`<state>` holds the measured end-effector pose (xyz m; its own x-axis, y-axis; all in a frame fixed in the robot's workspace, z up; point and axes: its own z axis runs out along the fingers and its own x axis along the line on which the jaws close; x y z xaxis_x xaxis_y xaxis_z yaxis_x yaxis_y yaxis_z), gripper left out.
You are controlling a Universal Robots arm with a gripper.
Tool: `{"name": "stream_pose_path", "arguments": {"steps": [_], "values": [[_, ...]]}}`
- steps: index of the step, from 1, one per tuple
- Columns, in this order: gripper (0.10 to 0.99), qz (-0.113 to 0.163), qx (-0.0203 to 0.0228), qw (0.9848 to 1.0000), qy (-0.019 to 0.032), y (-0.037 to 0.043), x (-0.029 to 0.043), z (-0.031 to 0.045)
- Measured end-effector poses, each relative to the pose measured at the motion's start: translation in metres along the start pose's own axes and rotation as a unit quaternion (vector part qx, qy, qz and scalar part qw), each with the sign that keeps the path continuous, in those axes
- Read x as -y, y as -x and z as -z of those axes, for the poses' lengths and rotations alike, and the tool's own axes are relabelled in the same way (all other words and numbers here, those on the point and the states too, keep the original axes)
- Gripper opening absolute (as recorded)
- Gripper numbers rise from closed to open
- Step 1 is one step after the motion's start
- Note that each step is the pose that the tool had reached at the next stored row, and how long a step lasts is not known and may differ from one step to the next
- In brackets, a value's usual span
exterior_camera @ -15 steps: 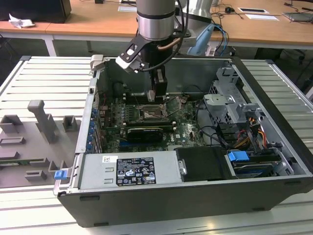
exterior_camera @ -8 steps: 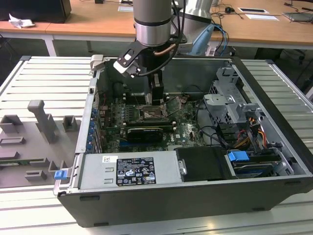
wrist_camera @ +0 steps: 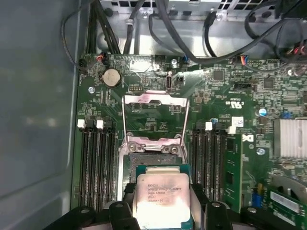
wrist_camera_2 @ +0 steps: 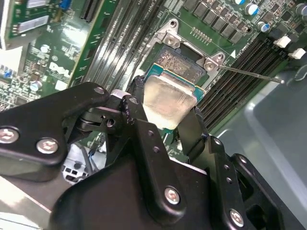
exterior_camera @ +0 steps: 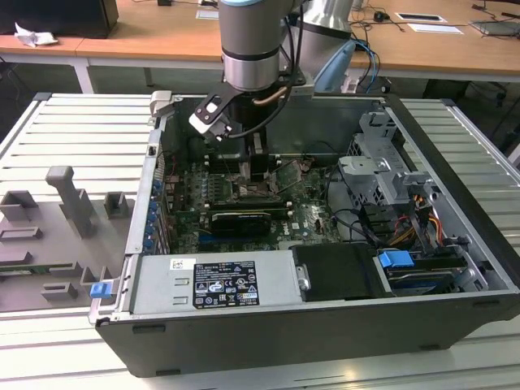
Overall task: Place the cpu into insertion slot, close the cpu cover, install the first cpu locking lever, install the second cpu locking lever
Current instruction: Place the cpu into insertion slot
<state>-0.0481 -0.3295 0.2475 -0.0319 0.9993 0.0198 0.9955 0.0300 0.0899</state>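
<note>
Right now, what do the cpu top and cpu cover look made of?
cpu: likely a metal lid, dull silvery-beige, with a smudged satin sheen; green board edge beneath. cpu cover: thin sheet metal, probably steel, bright silvery, reflecting light along its frame.

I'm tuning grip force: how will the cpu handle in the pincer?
The cpu looks thin and flat, so probably stiff and light. Its smooth metal top suggests it could slip in the pincer. Its thin green edge may chip.

A ribbed grey worktop (exterior_camera: 77, 130) carries an open computer case (exterior_camera: 268, 345) across its middle, with grey fixture blocks (exterior_camera: 69, 203) beside it near one edge.
</note>
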Motion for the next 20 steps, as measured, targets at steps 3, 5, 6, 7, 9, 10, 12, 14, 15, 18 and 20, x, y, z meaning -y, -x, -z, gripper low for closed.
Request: {"name": "stream_pose_path", "arguments": {"steps": [3,5,6,7,9,10,12,14,15,18,20], "values": [[0.529,-0.008,0.0007,1.0000,0.0001,-0.0024,0.0008,-0.0070],[0.529,-0.009,0.0009,1.0000,0.0002,-0.0053,0.0015,-0.0135],[0.529,-0.009,0.0008,1.0000,0.0002,-0.0065,0.0020,-0.0168],[0.529,-0.009,0.0009,1.0000,0.0002,-0.0070,0.0024,-0.0187],[0.529,-0.010,0.0009,0.9999,0.0002,-0.0080,0.0035,-0.0240],[0.529,-0.012,0.0010,0.9999,0.0002,-0.0084,0.0036,-0.0258],[0.529,-0.021,0.0018,0.9998,0.0004,-0.0089,0.0039,-0.0300],[0.529,-0.028,0.0025,0.9996,0.0005,-0.0093,0.0043,-0.0342],[0.529,-0.028,0.0026,0.9996,0.0005,-0.0093,0.0045,-0.0358],[0.529,-0.029,0.0027,0.9996,0.0006,-0.0092,0.0047,-0.0386],[0.529,-0.029,0.0034,0.9996,0.0005,-0.0092,0.0043,-0.0403]]}}
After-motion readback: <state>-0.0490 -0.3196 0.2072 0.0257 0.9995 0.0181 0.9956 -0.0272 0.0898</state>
